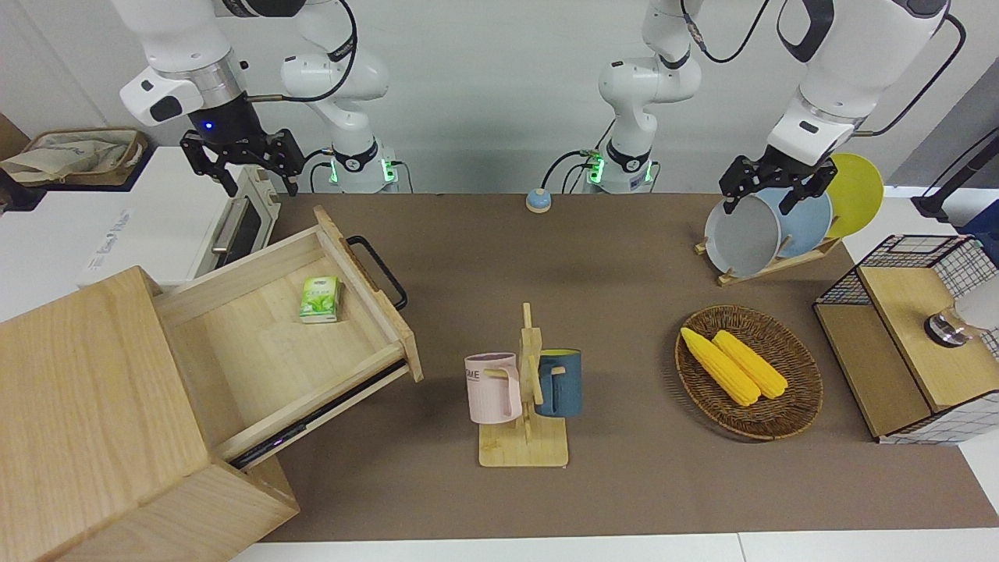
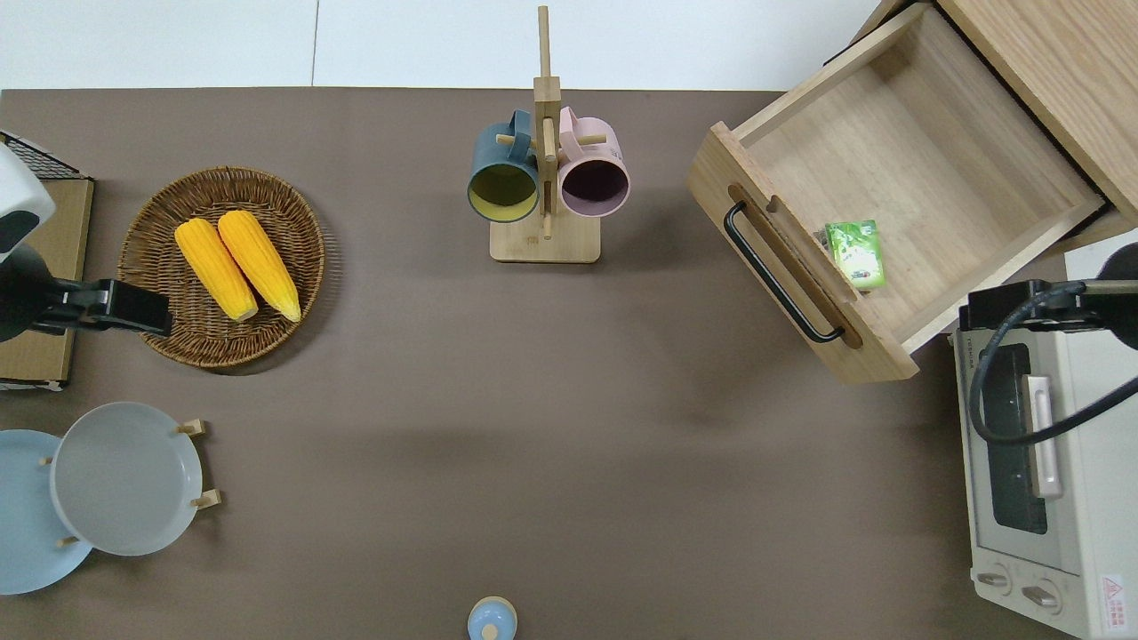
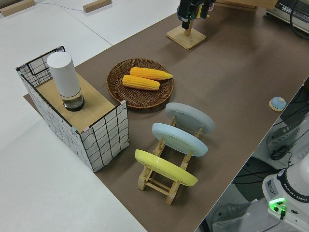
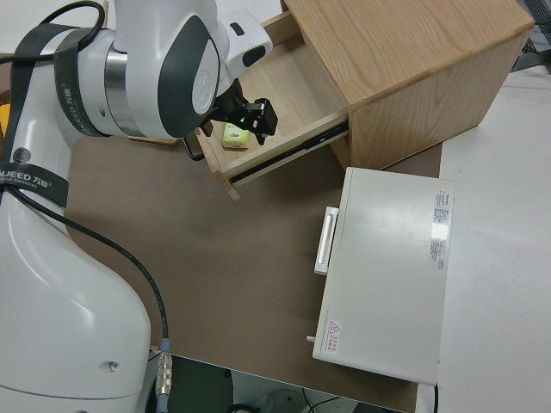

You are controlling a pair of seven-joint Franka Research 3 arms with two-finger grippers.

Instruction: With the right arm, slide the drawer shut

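Observation:
The drawer (image 1: 257, 328) stands pulled far out of the large pale-wood box (image 1: 86, 390) at the right arm's end of the table. Its flat front carries a black loop handle (image 1: 380, 269) that faces the table's middle. A small green packet (image 1: 321, 299) lies inside, near the front. In the overhead view the drawer (image 2: 916, 151) sits at an angle to the table edge. My right gripper (image 1: 260, 186) is open and empty, up in the air over the toaster oven's end beside the drawer's near corner (image 2: 1013, 307). It touches nothing. The left arm is parked, its gripper (image 1: 761, 199) open.
A white toaster oven (image 2: 1040, 462) stands beside the drawer, nearer to the robots. A mug rack (image 1: 524, 390) with a pink and a blue mug stands mid-table. A basket (image 1: 804, 390) with corn, a plate rack (image 1: 773, 226) and a wire-mesh shelf (image 1: 913, 336) fill the left arm's end.

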